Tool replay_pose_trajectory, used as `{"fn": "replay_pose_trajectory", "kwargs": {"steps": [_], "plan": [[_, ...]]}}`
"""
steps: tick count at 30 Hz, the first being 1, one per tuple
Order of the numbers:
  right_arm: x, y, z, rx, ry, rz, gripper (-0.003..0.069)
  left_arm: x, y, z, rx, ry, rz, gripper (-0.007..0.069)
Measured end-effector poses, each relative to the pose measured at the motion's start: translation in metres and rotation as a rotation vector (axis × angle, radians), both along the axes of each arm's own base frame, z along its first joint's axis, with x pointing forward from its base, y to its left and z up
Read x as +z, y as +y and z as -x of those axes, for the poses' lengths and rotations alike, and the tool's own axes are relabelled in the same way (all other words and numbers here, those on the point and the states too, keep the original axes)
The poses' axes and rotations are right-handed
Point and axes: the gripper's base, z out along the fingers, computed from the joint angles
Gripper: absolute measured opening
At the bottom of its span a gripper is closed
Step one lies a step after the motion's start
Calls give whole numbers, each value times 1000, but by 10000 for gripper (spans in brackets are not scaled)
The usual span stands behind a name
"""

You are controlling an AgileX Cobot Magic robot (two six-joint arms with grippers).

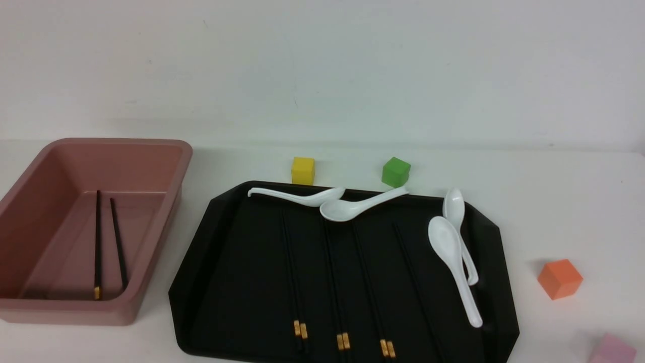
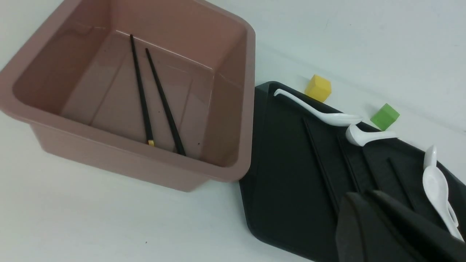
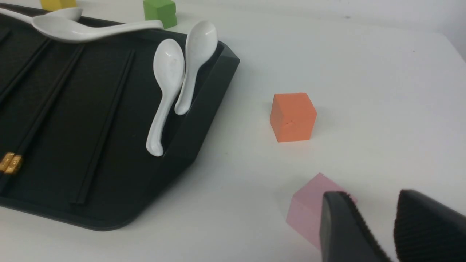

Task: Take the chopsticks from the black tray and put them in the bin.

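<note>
Lying lengthwise, chopsticks (image 1: pixel 298 282) point gold bands toward the robot.

I count one deep pink-brown plastic bin (image 1: pixel 166 201) and one wide glossy black tray (image 1: pixel 242 262). There are two thin black chopsticks (image 1: pixel 98 242) in the bin. The tray holds four rows of sticks (image 1: pixel 292 272), three of them showing gold bands. I also count four white soup spoons (image 1: pixel 453 262) and four small cubes on the tabletop: yellow (image 1: pixel 303 170), green (image 1: pixel 395 172), orange (image 1: pixel 559 279), and pink (image 3: pixel 309 214) just beside my right hand (image 3: pixel 373 198).
</note>
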Motion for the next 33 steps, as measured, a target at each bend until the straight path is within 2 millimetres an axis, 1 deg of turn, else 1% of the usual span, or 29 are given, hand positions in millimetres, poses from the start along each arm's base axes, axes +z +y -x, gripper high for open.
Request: {"fn": "replay_pose_trajectory", "kwargs": {"steps": [4, 7, 8, 13, 15, 17, 25, 33], "plan": [[0, 0, 0, 0, 0, 0, 240, -13, 1, -5, 14, -11, 4, -13], [0, 0, 0, 0, 0, 0, 240, -44, 4, -9, 41, -39, -8, -13], [0, 0, 0, 0, 0, 0, 240, -46, 4, -10, 42, -37, -11, -13], [0, 0, 0, 0, 0, 0, 240, -92, 8, -7, 66, -60, -81, -13], [0, 0, 0, 0, 0, 0, 240, -107, 9, -6, 68, -52, -109, -12], [0, 0, 0, 0, 0, 0, 240, -115, 9, -6, 67, -36, -120, -12], [0, 0, 0, 0, 0, 0, 240, -118, 10, -5, 64, -25, -144, -12], [0, 0, 0, 0, 0, 0, 240, -118, 8, -5, 13, -30, -169, -9]]}}
